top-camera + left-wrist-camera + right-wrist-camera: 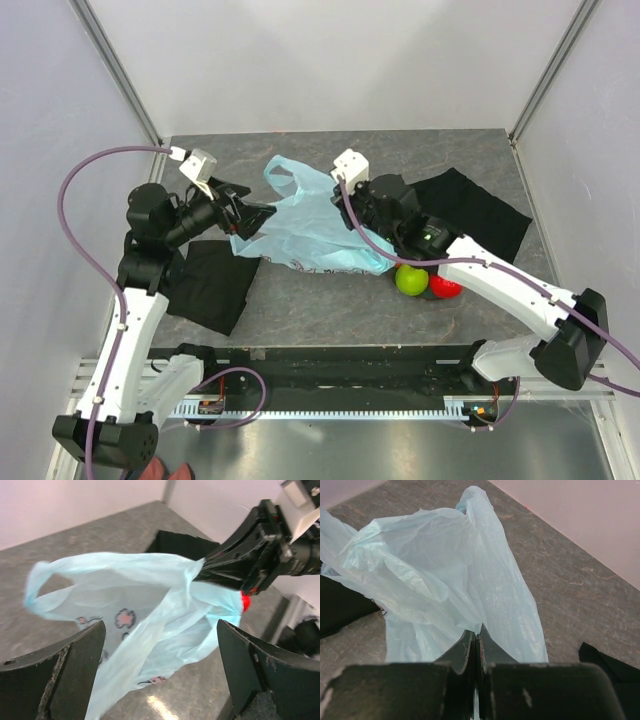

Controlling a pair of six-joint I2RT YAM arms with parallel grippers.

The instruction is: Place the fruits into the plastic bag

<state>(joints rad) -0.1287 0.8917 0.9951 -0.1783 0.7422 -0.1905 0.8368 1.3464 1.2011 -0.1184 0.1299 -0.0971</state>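
The light-blue plastic bag hangs from my right gripper above the table; it fills the left wrist view and the right wrist view. My right gripper is shut on a pinch of the bag's film and shows in the left wrist view. My left gripper is open at the bag's left edge, its fingers wide apart with the bag in front of them. A green apple and a red apple lie under my right arm. The other fruits are hidden or out of view.
A black cloth lies under my left arm and another lies at the back right, also showing in the right wrist view. Grey walls close in the table on three sides.
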